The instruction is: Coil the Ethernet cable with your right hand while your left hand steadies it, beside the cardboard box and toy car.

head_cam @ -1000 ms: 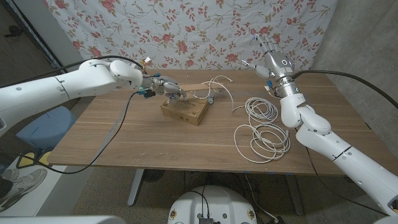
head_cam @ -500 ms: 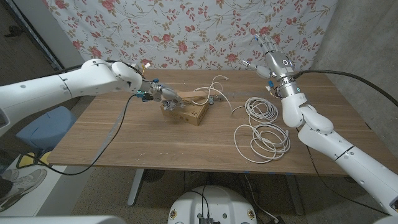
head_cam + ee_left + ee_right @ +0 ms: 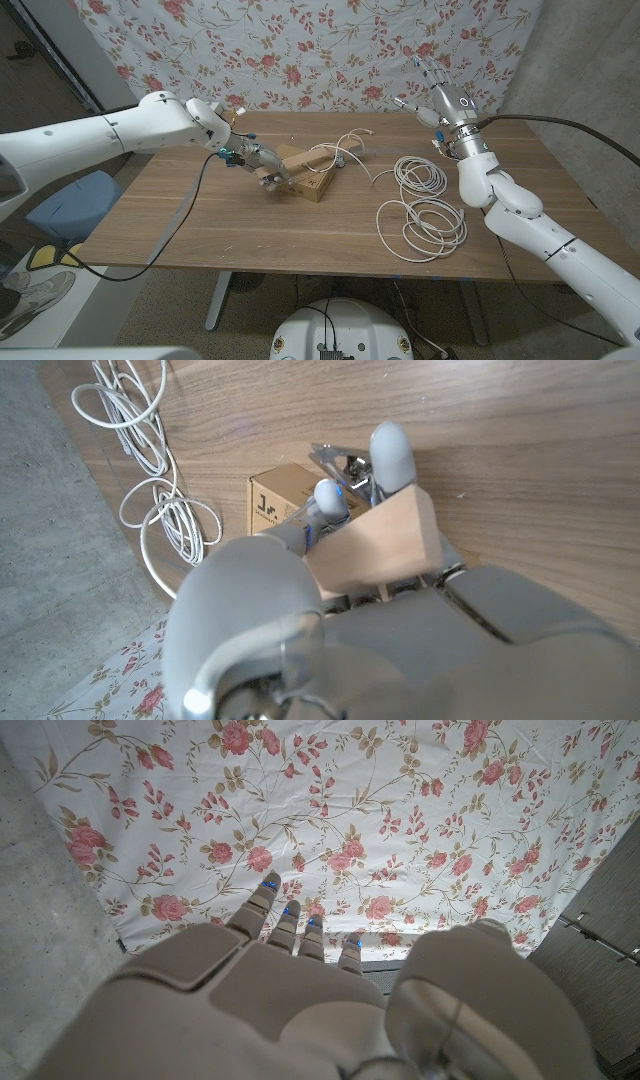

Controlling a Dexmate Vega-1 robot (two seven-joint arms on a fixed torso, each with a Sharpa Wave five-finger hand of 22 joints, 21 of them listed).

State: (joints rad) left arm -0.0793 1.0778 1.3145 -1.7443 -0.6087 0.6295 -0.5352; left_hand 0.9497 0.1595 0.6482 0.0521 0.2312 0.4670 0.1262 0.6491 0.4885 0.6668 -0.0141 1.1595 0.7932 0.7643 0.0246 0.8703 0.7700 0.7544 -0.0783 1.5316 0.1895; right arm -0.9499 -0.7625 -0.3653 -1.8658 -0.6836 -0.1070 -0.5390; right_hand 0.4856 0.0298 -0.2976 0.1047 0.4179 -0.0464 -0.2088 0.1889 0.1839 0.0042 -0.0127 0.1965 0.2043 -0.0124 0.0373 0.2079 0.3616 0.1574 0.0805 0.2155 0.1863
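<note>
The left hand (image 3: 268, 168), fingers around the wooden bar at centre, has been drawn left, while the right hand (image 3: 443, 98), spread and empty at upper right, must be lowered to the uncoiled cable (image 3: 420, 205).

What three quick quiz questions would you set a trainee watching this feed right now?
1. True or false: the right hand grips the Ethernet cable.
2. Which object does the left hand touch: A) wooden bar, B) cable, C) floral backdrop?
3. Fill in: the cable lies in loose loops on the wooden ____.

Key: 1 false, it is raised with fingers spread; 2 A; 3 table.
</note>
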